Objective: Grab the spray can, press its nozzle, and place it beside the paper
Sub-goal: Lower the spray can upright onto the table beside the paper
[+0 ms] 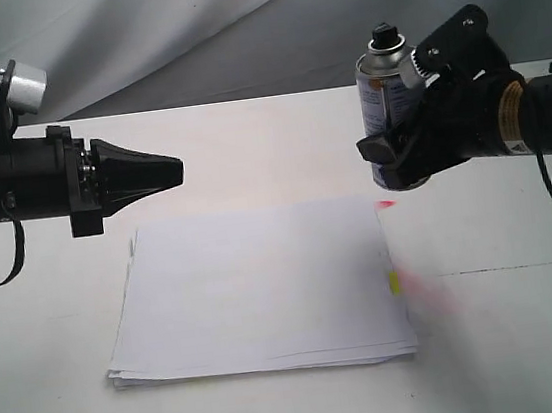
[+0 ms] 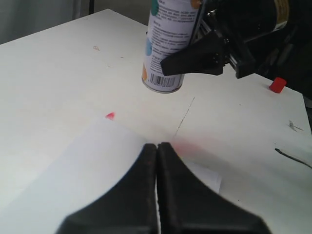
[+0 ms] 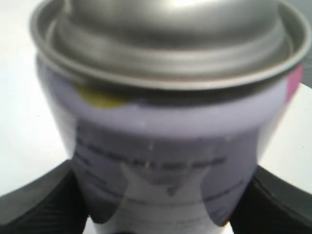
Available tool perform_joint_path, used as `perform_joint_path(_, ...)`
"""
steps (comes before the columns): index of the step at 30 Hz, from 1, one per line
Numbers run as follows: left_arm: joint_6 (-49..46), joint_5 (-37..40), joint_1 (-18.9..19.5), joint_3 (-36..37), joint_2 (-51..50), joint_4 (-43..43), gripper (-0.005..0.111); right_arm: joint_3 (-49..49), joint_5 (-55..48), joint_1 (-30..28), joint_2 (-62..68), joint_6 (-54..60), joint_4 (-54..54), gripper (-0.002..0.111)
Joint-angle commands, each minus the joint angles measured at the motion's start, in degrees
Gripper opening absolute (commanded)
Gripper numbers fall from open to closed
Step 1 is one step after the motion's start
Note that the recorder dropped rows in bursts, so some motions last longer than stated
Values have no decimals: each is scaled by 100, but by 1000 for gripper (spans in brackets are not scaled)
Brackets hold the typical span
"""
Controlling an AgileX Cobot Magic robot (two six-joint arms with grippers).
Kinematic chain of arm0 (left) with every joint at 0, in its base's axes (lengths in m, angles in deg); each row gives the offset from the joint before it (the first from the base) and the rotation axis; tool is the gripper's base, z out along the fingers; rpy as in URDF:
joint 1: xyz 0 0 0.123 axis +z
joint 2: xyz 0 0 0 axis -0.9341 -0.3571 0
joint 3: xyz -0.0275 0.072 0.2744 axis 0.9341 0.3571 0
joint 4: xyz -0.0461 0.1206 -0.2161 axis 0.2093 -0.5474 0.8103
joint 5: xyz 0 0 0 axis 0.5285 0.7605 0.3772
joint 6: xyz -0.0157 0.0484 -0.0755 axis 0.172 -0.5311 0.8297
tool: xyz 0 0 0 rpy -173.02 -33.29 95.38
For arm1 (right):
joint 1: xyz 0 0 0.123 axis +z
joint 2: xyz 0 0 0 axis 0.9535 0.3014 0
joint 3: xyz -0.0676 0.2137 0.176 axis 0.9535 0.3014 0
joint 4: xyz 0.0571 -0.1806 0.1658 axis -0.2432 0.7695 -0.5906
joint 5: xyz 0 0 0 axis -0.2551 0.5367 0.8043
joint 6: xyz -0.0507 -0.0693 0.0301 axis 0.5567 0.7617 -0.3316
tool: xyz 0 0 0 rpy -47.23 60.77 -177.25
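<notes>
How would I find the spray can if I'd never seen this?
Find the white paper stack on the table, then look just beyond its far right corner. There the right gripper grips an upright silver spray can. Nothing else here has a printed label and a black nozzle on top.

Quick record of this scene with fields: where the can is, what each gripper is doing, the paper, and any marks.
spray can: upright, just beyond the paper's far right corner
nozzle: black, on top, nothing pressing it
right gripper: shut on the spray can's lower half
left gripper: shut, empty, off the table, pointing toward the can
paper: flat white stack, yellow tab on its right edge
marks: red fleck at the paper's far right corner
</notes>
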Motion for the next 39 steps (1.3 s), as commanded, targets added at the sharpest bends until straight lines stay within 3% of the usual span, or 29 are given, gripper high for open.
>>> perform_joint_path(1, 60, 20, 10, 29, 40, -10, 0, -14, 665, -305, 348, 556, -434, 0)
perform_joint_path(6, 60, 20, 10, 29, 40, -10, 0, -14, 849, -325, 736, 1236, -791, 0)
perform_joint_path(12, 60, 60, 10, 29, 40, -75, 0, 473, 2226, -325, 1172, 3358, -3147, 0)
perform_joint_path(15, 60, 61, 10, 29, 40, -85, 0, 736, 2696, -325, 1367, 3866, -3615, 0)
perform_joint_path(28, 35, 61, 10, 100, 40, -94, 0, 1578, 3343, -325, 1550, 4767, -4745, 0)
perform_joint_path(39, -116, 201, 10, 294, 40, 4, 0, 1712, 3385, -325, 1550, 4654, -4764, 0)
